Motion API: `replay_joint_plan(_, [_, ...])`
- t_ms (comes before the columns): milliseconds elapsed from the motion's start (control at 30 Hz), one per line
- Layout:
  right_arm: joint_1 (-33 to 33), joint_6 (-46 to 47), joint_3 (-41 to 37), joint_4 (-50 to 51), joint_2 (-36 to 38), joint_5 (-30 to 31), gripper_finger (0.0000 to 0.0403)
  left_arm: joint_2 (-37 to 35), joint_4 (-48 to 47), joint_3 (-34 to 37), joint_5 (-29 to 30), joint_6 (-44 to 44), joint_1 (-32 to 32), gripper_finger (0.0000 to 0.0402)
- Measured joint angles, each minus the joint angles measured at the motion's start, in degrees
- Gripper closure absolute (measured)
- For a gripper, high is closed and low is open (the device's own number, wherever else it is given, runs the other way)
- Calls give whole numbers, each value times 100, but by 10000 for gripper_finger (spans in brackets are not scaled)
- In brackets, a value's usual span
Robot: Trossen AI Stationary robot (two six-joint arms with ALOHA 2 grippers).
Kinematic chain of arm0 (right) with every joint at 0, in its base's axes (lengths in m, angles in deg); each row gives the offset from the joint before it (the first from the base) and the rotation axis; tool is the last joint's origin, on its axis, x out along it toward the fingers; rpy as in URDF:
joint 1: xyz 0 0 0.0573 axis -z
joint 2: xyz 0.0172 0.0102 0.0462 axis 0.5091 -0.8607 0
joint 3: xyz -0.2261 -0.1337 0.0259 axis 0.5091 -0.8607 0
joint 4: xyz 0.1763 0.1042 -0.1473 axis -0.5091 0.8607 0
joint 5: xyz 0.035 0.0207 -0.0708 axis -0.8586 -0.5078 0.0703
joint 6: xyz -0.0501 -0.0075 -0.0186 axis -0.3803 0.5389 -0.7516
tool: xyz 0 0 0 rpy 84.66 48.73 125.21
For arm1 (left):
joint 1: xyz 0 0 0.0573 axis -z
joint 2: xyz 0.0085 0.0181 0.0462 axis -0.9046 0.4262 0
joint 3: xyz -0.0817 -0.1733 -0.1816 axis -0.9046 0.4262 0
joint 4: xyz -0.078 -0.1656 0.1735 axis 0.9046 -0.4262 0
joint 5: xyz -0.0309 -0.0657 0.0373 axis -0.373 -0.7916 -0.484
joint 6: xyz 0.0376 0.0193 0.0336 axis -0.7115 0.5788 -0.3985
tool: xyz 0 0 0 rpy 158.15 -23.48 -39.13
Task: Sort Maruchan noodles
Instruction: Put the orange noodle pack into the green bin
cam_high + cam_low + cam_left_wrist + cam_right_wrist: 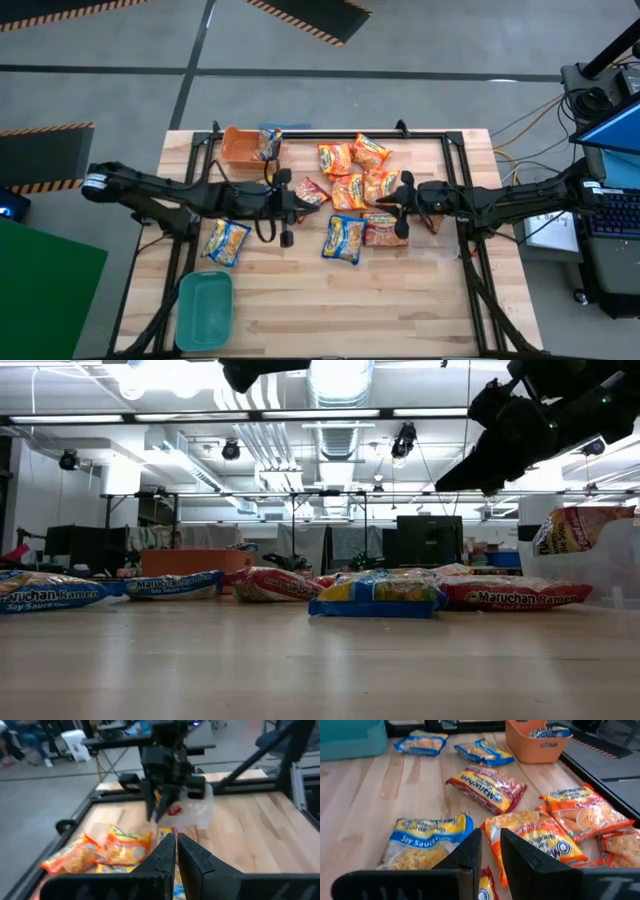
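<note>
- Right gripper [490,834]: two dark fingers slightly parted with a narrow gap, clasping nothing that shows; raised above the middle of the tabletop [400,300], over the heap of packets
- Left gripper [175,837]: two dark fingers pressed together, empty; raised over the middle of the tabletop, facing the right gripper
- Blue-and-yellow crinkly plastic soy-sauce ramen packet [343,238]: flat on the middle of the tabletop, just beside the right gripper on the side nearer the left edge
- Pink-red crinkly plastic ramen packet [385,230]: flat, touching the soy-sauce packet, under the right gripper
- Four orange crinkly plastic ramen packets [348,190]: clustered and partly overlapping, between the middle and the far edge
- Red crinkly plastic ramen packet [310,190]: flat, beside the orange cluster, below the left gripper
- Second blue-and-yellow ramen packet [227,241]: flat, alone, near the left edge, well apart from the heap
- Orange plastic bin [240,150]: upright at the far-left corner, with one blue-and-yellow packet [268,145] leaning inside it against its wall
- Teal plastic bin [205,310]: at the near-left corner
</note>
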Motion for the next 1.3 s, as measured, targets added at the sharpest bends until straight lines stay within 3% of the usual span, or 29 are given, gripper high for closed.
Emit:
replay_joint_plan(200, [1,30,17,-369,0,174,344,282,-199,2,-4,224,149,401])
replay_joint_plan(467, [373,218,549,363,-179,449,344,978,-172,4,286,691,73,401])
replay_joint_plan(667, [801,73,1028,947,-1066,300,344,1382,261,2,315,895,-142,401])
replay_joint_plan(800, [1082,-259,1306,958,-1833,-185,344,1525,349,2,313,960,-275,401])
replay_joint_plan(1300, [1716,-1036,2264,943,-3961,-511,344,1582,305,7,311,1272,-379,401])
